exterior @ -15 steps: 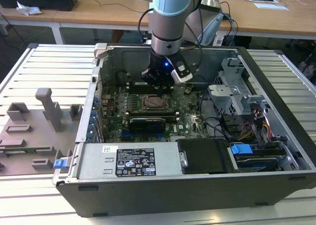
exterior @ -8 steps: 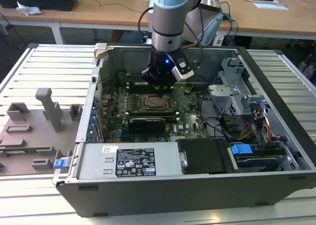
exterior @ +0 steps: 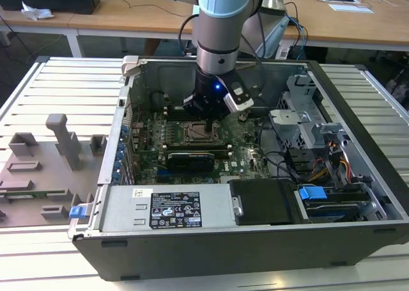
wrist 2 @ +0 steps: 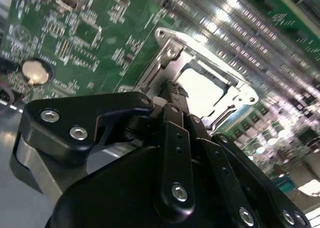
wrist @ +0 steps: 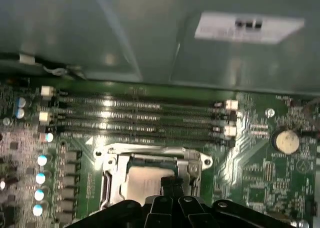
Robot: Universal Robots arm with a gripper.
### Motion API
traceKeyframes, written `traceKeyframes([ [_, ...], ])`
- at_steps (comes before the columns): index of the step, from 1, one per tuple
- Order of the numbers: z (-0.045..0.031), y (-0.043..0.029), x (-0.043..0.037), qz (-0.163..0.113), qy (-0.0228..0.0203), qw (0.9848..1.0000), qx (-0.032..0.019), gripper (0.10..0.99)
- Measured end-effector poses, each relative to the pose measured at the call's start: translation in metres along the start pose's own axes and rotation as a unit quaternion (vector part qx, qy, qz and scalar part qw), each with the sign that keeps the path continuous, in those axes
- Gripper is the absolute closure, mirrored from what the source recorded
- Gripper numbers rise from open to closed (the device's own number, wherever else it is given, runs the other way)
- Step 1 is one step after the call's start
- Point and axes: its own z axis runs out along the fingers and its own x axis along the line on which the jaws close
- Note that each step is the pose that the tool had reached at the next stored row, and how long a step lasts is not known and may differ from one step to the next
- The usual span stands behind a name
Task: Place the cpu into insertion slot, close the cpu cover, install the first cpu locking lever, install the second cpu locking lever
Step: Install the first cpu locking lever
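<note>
One arm works over an open computer case (exterior: 192, 240) that lies on a slatted desk (exterior: 57, 86). Going from the exterior view's left to its right: grey fixture blocks (exterior: 61, 137) stand on the desk beside the case, then comes the green motherboard (exterior: 147, 137), then the gripper (exterior: 206, 115) low over the insertion slot (exterior: 199, 132) near the board's middle, and furthest right the metal drive cage (exterior: 300, 121) with its bundle of cables.

In both wrist views the cpu (wrist: 145, 180) lies flat in the insertion slot, its pale metal top showing through the window of the cpu cover (wrist: 150, 150), which lies closed over it. So the first two steps look done. The long memory slots (wrist: 140, 118) run just beside the socket, and a coin battery (wrist: 286, 140) sits well apart on the board.

The gripper's dark fingers (wrist 2: 176, 95) reach down to the socket's near edge, drawn together to a narrow tip; whether they pinch a lever there I cannot tell. No picture shows plainly whether either locking lever is hooked down, so I judge the two lever steps as still open.
</note>
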Motion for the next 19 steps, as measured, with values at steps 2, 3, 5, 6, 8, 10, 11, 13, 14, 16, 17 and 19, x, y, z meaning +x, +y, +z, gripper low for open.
traceKeyframes([
  [2,-0.0017,-0.0007,0.0001,0.0,0.0001,1.0,0.0004,0.98],
  [3,-0.004,-0.0006,0.0001,0.0,0.0,1.0,0.0004,0.98],
  [5,-0.009,-0.0004,0.0,0.0,0.0001,1.0,0.0005,0.98],
  [6,-0.0124,-0.0003,0.0,0.0,0.0001,1.0,0.0008,0.98],
  [8,-0.0196,0.0,0.0,0.0,0.0001,1.0,0.0009,0.98],
  [10,-0.0236,0.0002,-0.0001,0.0,0.0001,1.0,0.0008,0.98],
  [11,-0.0251,0.0002,-0.0001,0.0,0.0001,1.0,0.0009,0.98],
  [13,-0.0277,0.0003,-0.0001,0.0,0.0001,1.0,0.0009,0.98],
  [14,-0.0288,0.0003,-0.0001,0.0,0.0,1.0,0.0008,0.98],
  [16,-0.0315,0.0005,-0.0001,0.0,0.0001,1.0,0.0008,0.98],
  [17,-0.034,0.0006,-0.0001,0.0,0.0,1.0,0.0008,0.98],
  [19,-0.0402,0.0008,-0.0001,0.0,0.0001,1.0,0.0009,0.98],
])
